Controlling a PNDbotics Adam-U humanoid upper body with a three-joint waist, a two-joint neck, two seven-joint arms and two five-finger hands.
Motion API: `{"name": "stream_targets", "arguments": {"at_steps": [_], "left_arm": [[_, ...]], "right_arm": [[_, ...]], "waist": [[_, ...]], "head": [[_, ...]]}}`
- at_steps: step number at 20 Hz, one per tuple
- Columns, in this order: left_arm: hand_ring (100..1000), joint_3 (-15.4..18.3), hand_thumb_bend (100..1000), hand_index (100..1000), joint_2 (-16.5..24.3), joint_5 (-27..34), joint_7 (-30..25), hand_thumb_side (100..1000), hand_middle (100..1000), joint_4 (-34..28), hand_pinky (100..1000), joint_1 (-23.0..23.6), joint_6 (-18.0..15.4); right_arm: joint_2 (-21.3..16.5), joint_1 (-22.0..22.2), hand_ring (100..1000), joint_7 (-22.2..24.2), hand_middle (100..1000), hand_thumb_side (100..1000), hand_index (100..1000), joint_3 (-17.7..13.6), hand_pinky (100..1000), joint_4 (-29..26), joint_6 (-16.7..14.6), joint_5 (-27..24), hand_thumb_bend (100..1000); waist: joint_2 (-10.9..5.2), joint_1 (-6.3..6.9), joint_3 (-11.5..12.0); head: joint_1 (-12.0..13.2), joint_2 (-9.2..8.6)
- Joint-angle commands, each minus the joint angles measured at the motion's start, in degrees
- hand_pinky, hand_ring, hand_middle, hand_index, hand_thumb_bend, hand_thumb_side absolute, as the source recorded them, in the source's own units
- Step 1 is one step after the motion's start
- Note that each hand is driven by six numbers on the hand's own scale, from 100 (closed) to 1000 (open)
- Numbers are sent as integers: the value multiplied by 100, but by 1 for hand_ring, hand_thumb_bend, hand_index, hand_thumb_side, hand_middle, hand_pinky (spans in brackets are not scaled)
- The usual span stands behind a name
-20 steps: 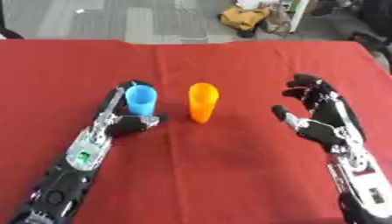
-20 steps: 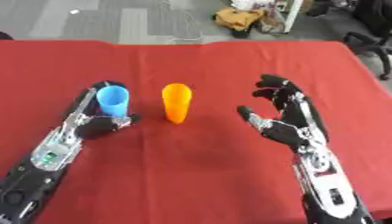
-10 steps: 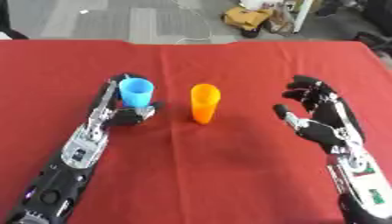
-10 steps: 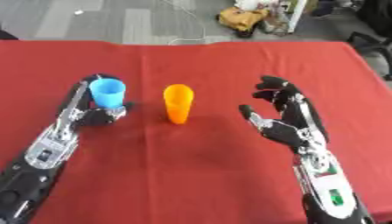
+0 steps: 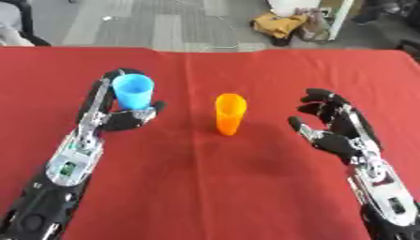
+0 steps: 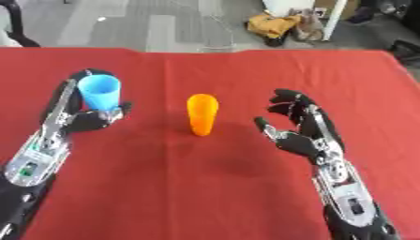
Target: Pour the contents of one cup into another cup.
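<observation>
red table (image 5: 205,187) fills most of the frame, grey floor w/ clutter along the top. left hand (image 5: 123,117), mid-left, has fingers & thumb curled round the blue cup (image 5: 133,92), holding it upright, prob. so nothing spills before pouring. right hand (image 5: 332,129), mid-right, is empty, fingers spread & relaxed, well apart from both cups, moving toward the orange cup. orange cup (image 5: 229,114) stands upright at centre, between the hands, likely the receiving cup. can't tell what's inside either cup.
</observation>
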Motion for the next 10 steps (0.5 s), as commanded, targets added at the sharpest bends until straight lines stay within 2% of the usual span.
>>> {"name": "stream_targets", "arguments": {"at_steps": [1,10], "left_arm": [[422,-87,568,681,78,122,-61,100,473,-407,311,11,49],[425,-217,573,684,-52,377,-178,100,475,-930,317,302,136]], "right_arm": [[-332,-192,695,123,672,100,801,154,827,201,-74,88,477],[-517,-710,723,447,698,100,807,509,836,944,-215,172,491]], "waist": [[-138,22,51],[-186,57,331]], "head": [[-68,-22],[-215,-38]]}}
